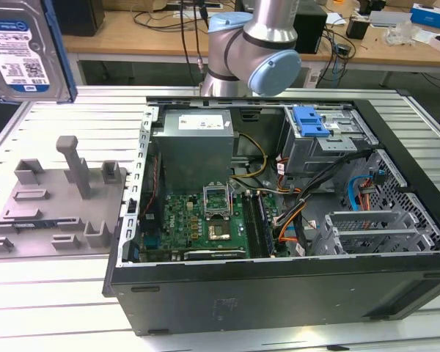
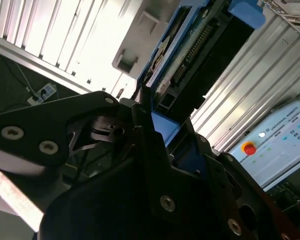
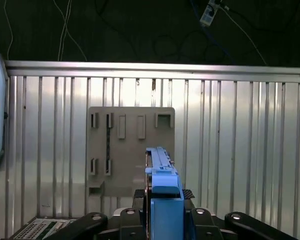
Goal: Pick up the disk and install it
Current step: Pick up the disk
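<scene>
while the disk (image 1: 22, 51) hangs in the air, well apart from the case (image 1: 279, 293) and off its side on the exterior view's left, the gripper (image 3: 162, 201) has its jaws pinching the disk across the blue rail, seen edge-on in the first wrist view. the disk is up off the grey holder (image 1: 59, 198) beside the case, so the pick looks done and the carry is the step in hand (my reading). doing it well likely means a firm, square pinch so the thin edge cannot twist. it also needs enough height to clear the case's wall. the rails should line up with the open slotted cage, in the case's near right corner, away from the loose cables (image 1: 293, 213).
</scene>
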Available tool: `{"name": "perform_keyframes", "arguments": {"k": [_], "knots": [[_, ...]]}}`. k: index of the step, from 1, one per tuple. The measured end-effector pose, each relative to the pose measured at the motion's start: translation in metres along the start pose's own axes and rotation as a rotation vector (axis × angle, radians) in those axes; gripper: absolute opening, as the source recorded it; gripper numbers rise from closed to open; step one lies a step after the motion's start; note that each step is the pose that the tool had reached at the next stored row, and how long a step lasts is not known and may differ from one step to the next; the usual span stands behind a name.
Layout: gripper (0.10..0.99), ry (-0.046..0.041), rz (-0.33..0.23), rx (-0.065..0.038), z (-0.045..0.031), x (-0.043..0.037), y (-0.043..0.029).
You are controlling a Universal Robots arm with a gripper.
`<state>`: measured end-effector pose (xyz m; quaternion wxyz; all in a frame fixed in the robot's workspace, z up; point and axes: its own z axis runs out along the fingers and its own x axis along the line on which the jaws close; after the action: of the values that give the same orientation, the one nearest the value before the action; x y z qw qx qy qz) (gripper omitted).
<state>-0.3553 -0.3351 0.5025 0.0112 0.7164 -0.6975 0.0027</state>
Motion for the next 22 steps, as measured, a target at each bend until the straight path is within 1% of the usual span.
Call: {"name": "perform_keyframes", "arguments": {"k": [1, 3, 4, 6, 7, 8, 9, 10, 11, 13, 14, 16, 17, 18, 19, 21, 22], "knots": [[0.369, 0.0000, 0.000, -0.001, -0.0002, 0.0019, -0.0038], [0.369, 0.0000, 0.000, -0.004, -0.0009, 0.0105, -0.0198], [0.369, 0.0000, 0.000, -0.005, -0.0012, 0.0140, -0.0262], [0.369, -0.0002, 0.000, -0.008, -0.0016, 0.0226, -0.0412], [0.369, -0.0003, 0.000, -0.009, -0.0017, 0.0249, -0.0450], [0.369, -0.0002, 0.000, -0.010, -0.0019, 0.0286, -0.0509], [0.369, -0.0003, 0.000, -0.012, -0.0020, 0.0330, -0.0578], [0.369, -0.0003, 0.000, -0.014, -0.0021, 0.0385, -0.0663], [0.369, -0.0004, 0.000, -0.016, -0.0020, 0.0426, -0.0729], [0.369, -0.0004, 0.000, -0.018, -0.0020, 0.0478, -0.0815], [0.369, -0.0005, -0.001, -0.019, -0.0020, 0.0525, -0.0895], [0.369, -0.0005, 0.000, -0.021, -0.0020, 0.0580, -0.0989], [0.369, -0.0006, -0.001, -0.022, -0.0020, 0.0617, -0.1055], [0.369, -0.0006, 0.000, -0.022, -0.0021, 0.0638, -0.1092], [0.369, -0.0006, -0.001, -0.023, -0.0020, 0.0674, -0.1156], [0.369, -0.0006, 0.000, -0.024, -0.0021, 0.0719, -0.1234], [0.369, -0.0005, -0.001, -0.024, -0.0022, 0.0752, -0.1291]]}}
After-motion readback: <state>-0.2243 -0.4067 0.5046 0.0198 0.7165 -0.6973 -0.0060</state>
